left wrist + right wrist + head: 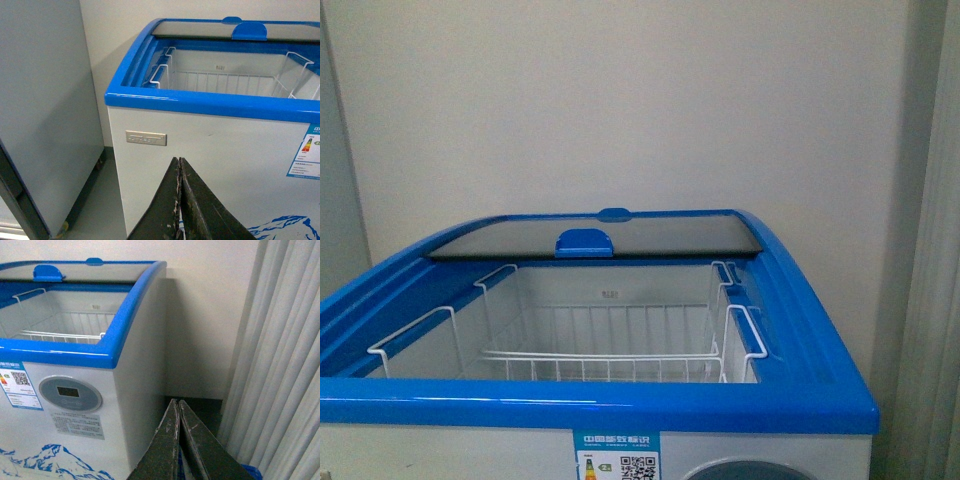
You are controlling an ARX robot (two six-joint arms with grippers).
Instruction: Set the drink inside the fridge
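Note:
The fridge (620,405) is a white chest freezer with a blue top rim, right in front of me. Its glass lid (595,237) is slid back and white wire baskets (610,340) show inside, with nothing in them. It also shows in the left wrist view (210,145) and the right wrist view (140,365), where its oval grey display (70,392) faces me. My left gripper (179,165) is shut and empty, low before the fridge's white front. My right gripper (177,406) is shut and empty, by the fridge's right front corner. The drink is out of view.
A tall grey cabinet (45,110) on caster wheels stands close to the fridge's left side. Pale curtains (280,355) hang to its right. A beige wall (620,100) is behind. A narrow gap of dark floor (200,410) lies between fridge and curtains.

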